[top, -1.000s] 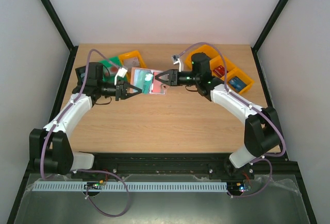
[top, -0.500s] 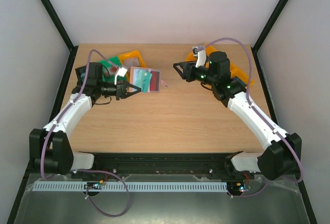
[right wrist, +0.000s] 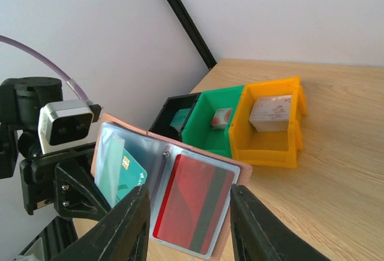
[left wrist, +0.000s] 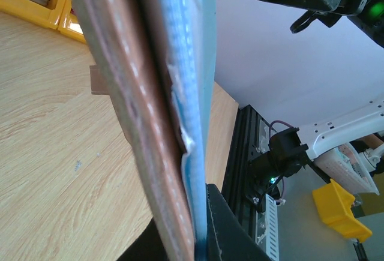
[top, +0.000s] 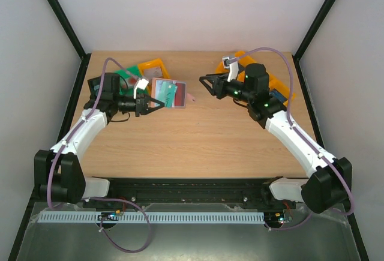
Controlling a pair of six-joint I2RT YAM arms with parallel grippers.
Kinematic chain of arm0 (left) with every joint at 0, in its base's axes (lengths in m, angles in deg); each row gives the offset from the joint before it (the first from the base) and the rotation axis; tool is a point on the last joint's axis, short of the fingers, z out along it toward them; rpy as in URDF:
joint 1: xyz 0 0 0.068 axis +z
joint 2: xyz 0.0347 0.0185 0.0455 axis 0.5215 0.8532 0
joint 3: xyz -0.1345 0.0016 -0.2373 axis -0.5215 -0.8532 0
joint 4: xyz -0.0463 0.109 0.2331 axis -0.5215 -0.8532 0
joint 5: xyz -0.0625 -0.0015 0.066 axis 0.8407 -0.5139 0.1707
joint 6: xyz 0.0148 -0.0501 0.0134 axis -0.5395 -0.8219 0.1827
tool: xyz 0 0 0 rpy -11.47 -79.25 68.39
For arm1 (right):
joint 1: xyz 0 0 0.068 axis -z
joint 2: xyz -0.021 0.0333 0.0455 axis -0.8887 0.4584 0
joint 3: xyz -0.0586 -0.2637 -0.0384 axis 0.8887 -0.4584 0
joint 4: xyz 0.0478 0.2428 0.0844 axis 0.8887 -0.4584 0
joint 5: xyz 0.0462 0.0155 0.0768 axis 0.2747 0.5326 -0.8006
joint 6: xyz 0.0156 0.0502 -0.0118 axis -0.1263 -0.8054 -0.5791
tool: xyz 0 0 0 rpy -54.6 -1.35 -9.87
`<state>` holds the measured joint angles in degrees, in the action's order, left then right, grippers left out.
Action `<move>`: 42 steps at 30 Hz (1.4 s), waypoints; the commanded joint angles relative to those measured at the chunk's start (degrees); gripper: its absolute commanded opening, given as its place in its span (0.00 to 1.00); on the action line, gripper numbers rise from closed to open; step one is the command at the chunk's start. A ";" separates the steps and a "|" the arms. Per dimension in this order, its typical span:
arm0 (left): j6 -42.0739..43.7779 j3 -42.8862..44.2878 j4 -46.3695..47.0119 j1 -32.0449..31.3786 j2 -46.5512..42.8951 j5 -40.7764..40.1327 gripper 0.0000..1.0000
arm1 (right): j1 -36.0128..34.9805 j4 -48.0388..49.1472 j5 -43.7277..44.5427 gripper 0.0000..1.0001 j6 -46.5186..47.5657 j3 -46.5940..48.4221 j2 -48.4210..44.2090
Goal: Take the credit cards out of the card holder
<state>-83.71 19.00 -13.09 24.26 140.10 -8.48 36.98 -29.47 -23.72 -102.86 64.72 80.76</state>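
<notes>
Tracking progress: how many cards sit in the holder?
2: a teal card in the tan bifold holder's panel by the left pincer, a red card in the other. More may hide.

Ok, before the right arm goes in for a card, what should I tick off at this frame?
1. Left gripper shut on the edge of the card holder: ok.
2. Holder spread open, both panels facing the right wrist camera: ok.
3. A card offered for gripping: the teal card sticks out of the panel by the left gripper, the red card sits in the other panel: ok.
4. Right gripper open, nothing between its fingers: ok.
5. Right gripper apart from the holder, bare table between them: ok.
6. How tightly the teal card sits in its sleeve: cannot tell.
</notes>
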 commanded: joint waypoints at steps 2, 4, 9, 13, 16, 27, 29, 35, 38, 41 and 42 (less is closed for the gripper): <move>-0.14 0.11 1.07 0.18 -0.15 1.16 0.02 | -0.32 7.89 -5.66 0.36 -3.94 -2.05 -0.75; -0.41 0.20 1.32 0.15 -0.49 1.48 0.02 | -1.37 15.97 -8.11 0.36 -8.84 -4.81 -0.02; 1.39 1.20 -0.57 -0.09 -0.73 3.73 0.02 | -7.74 23.93 -9.44 0.34 -13.18 -4.21 6.65; 2.92 1.35 -1.83 -0.20 -1.32 6.10 0.02 | -8.28 29.30 -9.84 0.35 -17.09 -4.86 9.50; 3.31 1.71 -2.23 -0.28 -1.58 7.43 0.02 | -8.28 32.02 -10.67 0.37 -20.05 -5.37 11.48; 5.19 2.33 -3.73 -0.47 -1.28 8.22 0.02 | -10.70 31.74 -13.38 0.38 -19.45 -4.11 15.11; 5.13 2.26 -3.67 -0.47 -1.43 8.21 0.02 | -10.82 32.46 -14.25 0.31 -19.70 -4.21 15.24; 4.01 1.30 -2.09 -0.46 -1.19 7.64 0.02 | -10.83 34.14 -17.09 0.02 -21.10 -4.22 15.92; -2.68 -1.58 4.21 -0.55 -1.28 6.74 0.02 | -10.76 30.10 -15.42 0.02 -18.69 -4.07 15.27; -14.44 -6.95 15.88 -0.68 -0.87 4.14 0.02 | -10.65 18.19 -11.96 0.01 -12.21 -1.67 15.22; -18.25 -8.90 20.50 -0.84 -0.51 3.63 0.02 | -10.58 14.59 -10.79 0.02 -10.30 -1.00 15.41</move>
<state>-87.88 15.81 -8.41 23.88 139.75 -3.22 26.35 -2.34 -38.36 -120.80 60.00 96.54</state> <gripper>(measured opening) 0.050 0.017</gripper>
